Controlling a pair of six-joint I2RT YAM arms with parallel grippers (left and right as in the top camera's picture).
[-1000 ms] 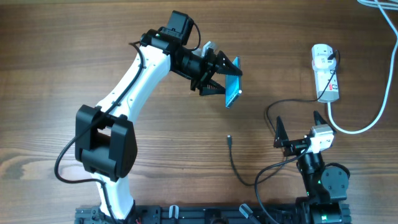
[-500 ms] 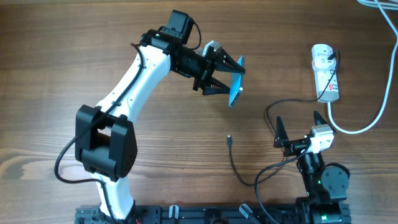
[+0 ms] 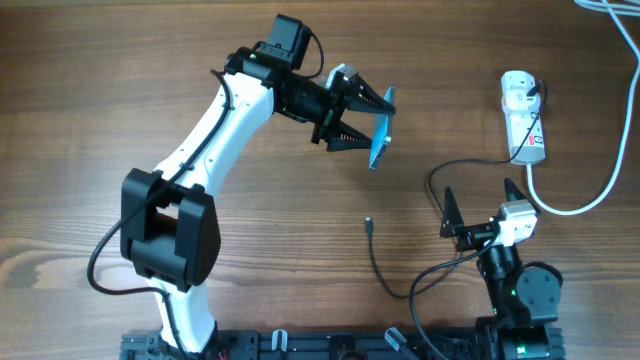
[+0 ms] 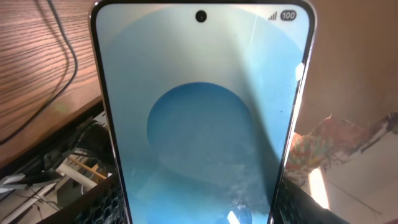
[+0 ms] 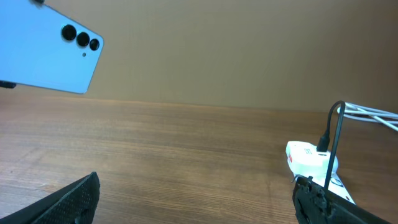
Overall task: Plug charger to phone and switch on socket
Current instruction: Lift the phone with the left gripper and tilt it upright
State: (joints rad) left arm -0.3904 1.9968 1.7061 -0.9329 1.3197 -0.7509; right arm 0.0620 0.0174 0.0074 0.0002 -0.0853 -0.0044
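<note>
**Phone held up in the air, charger lying on the table**

In the overhead view, the white and black left arm reaches from the lower left up to the middle of the brown wooden table (image 3: 90,90). The left gripper (image 3: 376,124) is closed onto the flat blue phone with the bright screen (image 3: 380,138), one finger on each side. The phone is tilted on its edge in the upper middle of the frame, up off the table. The left wrist view is nearly filled by its blue screen (image 4: 202,124). The right wrist view shows its blue back (image 5: 46,53) with three small round lenses in the upper left.

Below the phone, near the middle, the thin black charger cable (image 3: 374,258) lies on the wood. Its tiny dark tip (image 3: 368,224) points up and touches nothing.

At the lower right, the right gripper (image 3: 480,205) is wide open with nothing in it.

At the upper right lies the long white plastic socket (image 3: 520,115) with a red label. The charger's black plug (image 3: 537,90) sits in it. A thick white cord (image 3: 600,190) loops away from it at the right edge.
</note>
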